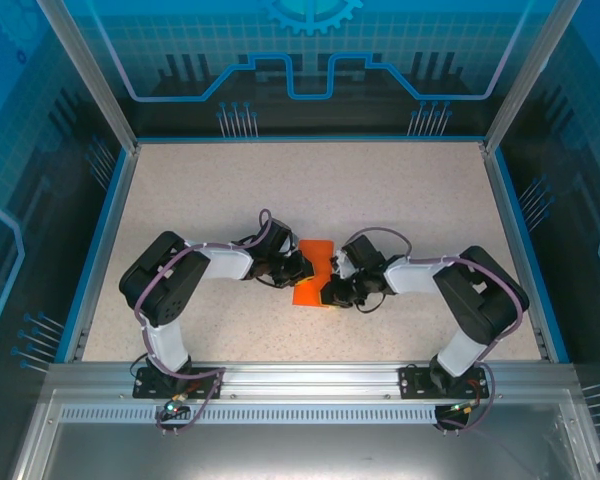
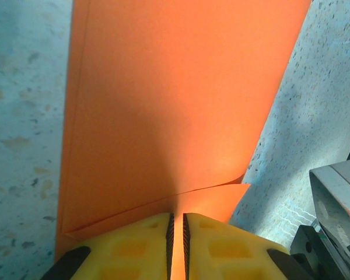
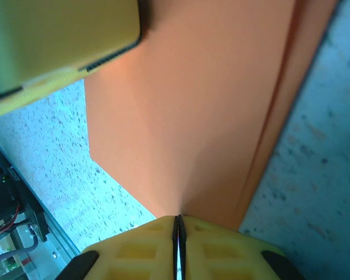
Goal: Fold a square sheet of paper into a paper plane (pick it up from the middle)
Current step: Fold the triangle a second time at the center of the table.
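We had the sheet (image 1: pixel 315 262) mid-fold, with left gripper (image 2: pixel 177 221) and right gripper (image 3: pixel 178 220) both slightly open at it. Next, we judged, came aligning edges.

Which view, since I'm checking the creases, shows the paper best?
Left wrist: the paper is close up, with its layered left edge and a folded flap by the left tool plain. Right wrist shows the paper close too, one layered edge along the right. Top external shows the paper small, its creases unreadable.
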{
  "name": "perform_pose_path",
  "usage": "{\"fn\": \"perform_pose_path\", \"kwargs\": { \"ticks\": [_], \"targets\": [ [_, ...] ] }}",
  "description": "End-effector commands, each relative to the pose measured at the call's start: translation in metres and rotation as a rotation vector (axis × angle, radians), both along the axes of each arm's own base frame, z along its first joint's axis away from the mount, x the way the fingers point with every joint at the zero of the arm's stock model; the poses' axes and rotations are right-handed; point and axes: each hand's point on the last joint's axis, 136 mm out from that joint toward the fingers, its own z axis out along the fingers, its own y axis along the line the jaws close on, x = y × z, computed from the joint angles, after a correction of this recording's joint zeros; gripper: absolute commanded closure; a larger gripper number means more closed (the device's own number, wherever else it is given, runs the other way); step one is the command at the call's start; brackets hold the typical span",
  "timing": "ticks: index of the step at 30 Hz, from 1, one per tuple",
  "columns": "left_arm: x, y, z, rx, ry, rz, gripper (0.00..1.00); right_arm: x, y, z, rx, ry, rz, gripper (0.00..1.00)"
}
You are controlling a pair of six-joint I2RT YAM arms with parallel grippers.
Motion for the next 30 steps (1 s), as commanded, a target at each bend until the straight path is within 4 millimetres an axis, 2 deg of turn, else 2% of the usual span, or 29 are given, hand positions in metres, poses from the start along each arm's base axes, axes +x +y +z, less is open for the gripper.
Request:
{"fn": "perform_pose_path", "kwargs": {
  "ticks": [1,9,12,20,25,30],
  "targets": [
    [-0.007,0.015,-0.024,0.083,0.032,0.012,0.84,-0.019,-0.015,-0.008,-0.034,0.075,-0.02,0.87],
    [-0.006,0.014,-0.022,0.079,0.03,0.013,0.84,-0.031,-0.029,-0.014,-0.054,0.1,-0.033,0.87],
    [-0.005,0.012,-0.02,0.069,0.026,0.009,0.84,-0.025,-0.031,-0.005,-0.032,0.071,-0.053,0.86],
    [-0.001,0.005,-0.006,0.036,0.007,-0.005,0.83,0.012,-0.047,0.028,-0.045,-0.084,-0.157,0.75],
    [0.001,0.004,-0.004,0.04,0.005,-0.006,0.83,0.03,-0.017,0.051,0.081,-0.103,-0.101,0.79],
    [0.0,0.005,-0.006,0.045,0.009,-0.004,0.83,0.032,0.015,0.044,0.07,-0.074,-0.016,0.82]
  ]
}}
